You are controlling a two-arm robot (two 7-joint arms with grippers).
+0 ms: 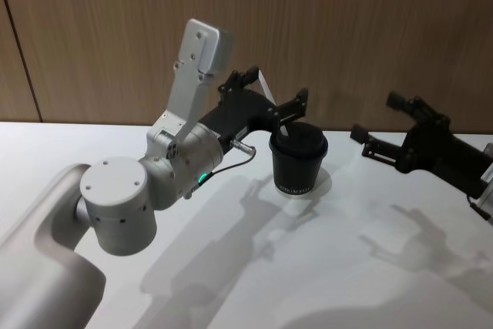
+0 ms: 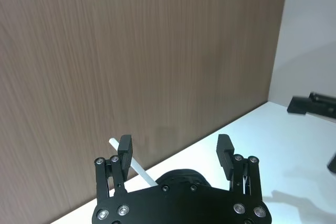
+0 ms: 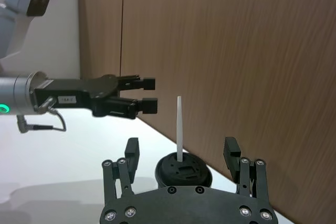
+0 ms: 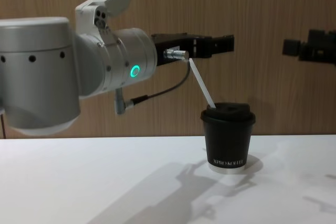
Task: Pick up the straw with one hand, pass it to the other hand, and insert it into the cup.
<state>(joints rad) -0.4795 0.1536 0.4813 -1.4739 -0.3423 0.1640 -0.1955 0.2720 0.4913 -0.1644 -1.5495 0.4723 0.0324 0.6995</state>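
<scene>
White straw (image 4: 202, 86) is already lodged in the lidded cup (image 4: 228, 139); the left hand (image 4: 212, 45) is released above it, and the right hand (image 1: 385, 135) is open and still moving, well apart.

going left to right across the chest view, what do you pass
Silver wrist with its green ring → left claw, open → cup with the straw leaning out of its lid → right claw at the right edge.
</scene>
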